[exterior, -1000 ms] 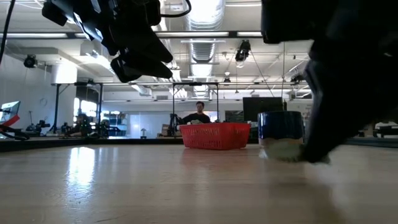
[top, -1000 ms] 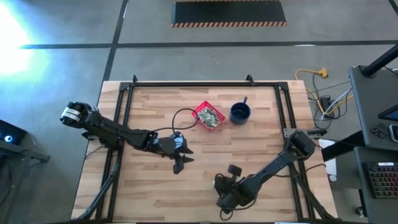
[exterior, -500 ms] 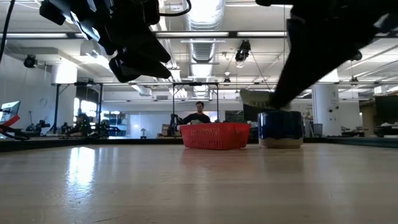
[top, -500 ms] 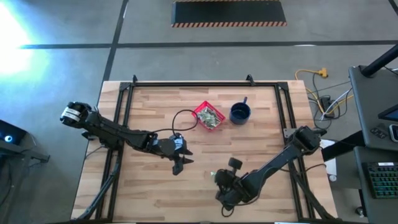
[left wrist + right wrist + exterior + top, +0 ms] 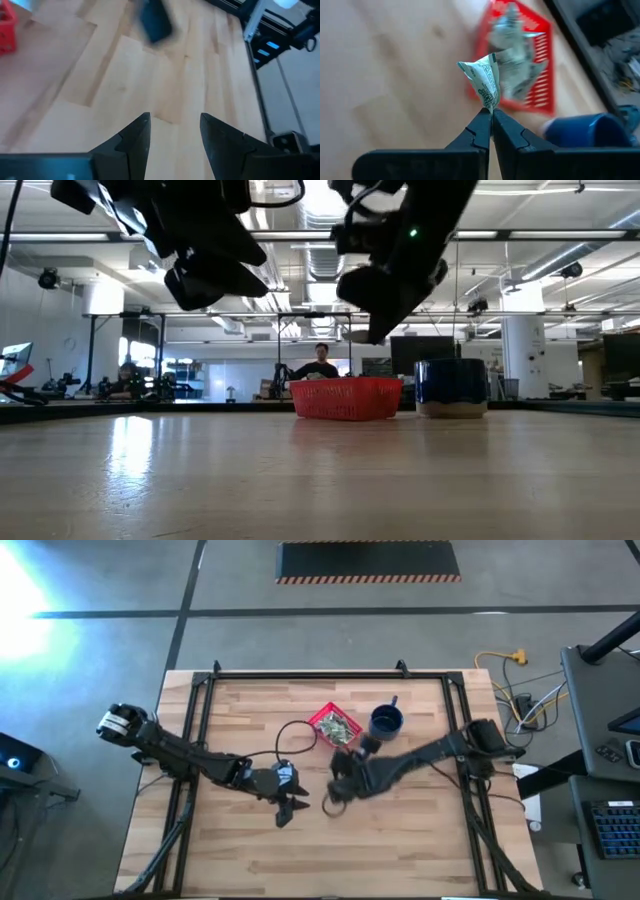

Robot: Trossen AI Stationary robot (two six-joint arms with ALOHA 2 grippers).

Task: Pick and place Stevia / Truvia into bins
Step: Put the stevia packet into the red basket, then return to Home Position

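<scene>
My right gripper (image 5: 491, 114) is shut on one pale green and white Stevia sachet (image 5: 485, 80) and hangs over the middle of the table (image 5: 332, 800), just on the near side of the red basket (image 5: 335, 728). The basket holds several sachets (image 5: 515, 55) and stands on the wooden table. My left gripper (image 5: 287, 808) hovers open to the left of the right one, with only bare wood between its fingers (image 5: 142, 135). My right gripper pinches one corner of the sachet (image 5: 490, 106) between its two fingertips. The fingers slant down toward the table's far side. The sachet sticks out beyond the tips, crumpled and clear of the table.
A dark blue mug (image 5: 386, 721) stands right of the basket. A black cable (image 5: 290, 735) loops on the wood left of the basket. A black frame (image 5: 210, 690) runs along the table's edges. Bare wood lies toward the near edge.
My right gripper has swung from the table's near edge up and toward the far side, to just in front of the basket. It has stayed shut and has lifted the sachet clear of the wood.
</scene>
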